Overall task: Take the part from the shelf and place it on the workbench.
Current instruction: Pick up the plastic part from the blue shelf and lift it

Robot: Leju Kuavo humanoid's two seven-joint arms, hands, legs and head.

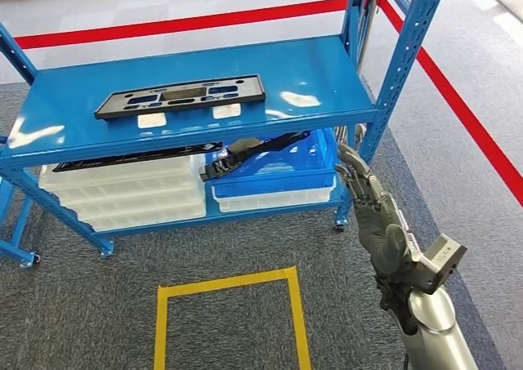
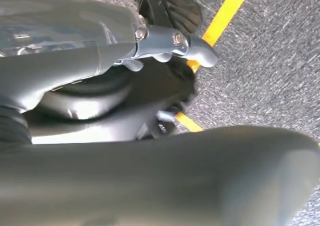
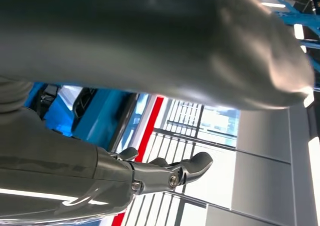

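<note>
Black flat rectangular plastic part [image 1: 180, 95] with cut-outs lies on the blue metal shelf's [image 1: 320, 68] top board, well apart from the right hand [image 1: 375, 215]. Head view shows that hand raised beside the shelf post, fingers apart, holding nothing. Left wrist view shows the left hand [image 2: 113, 81] over grey carpet [image 2: 271, 56]; whether its fingers are spread I cannot tell.
</note>
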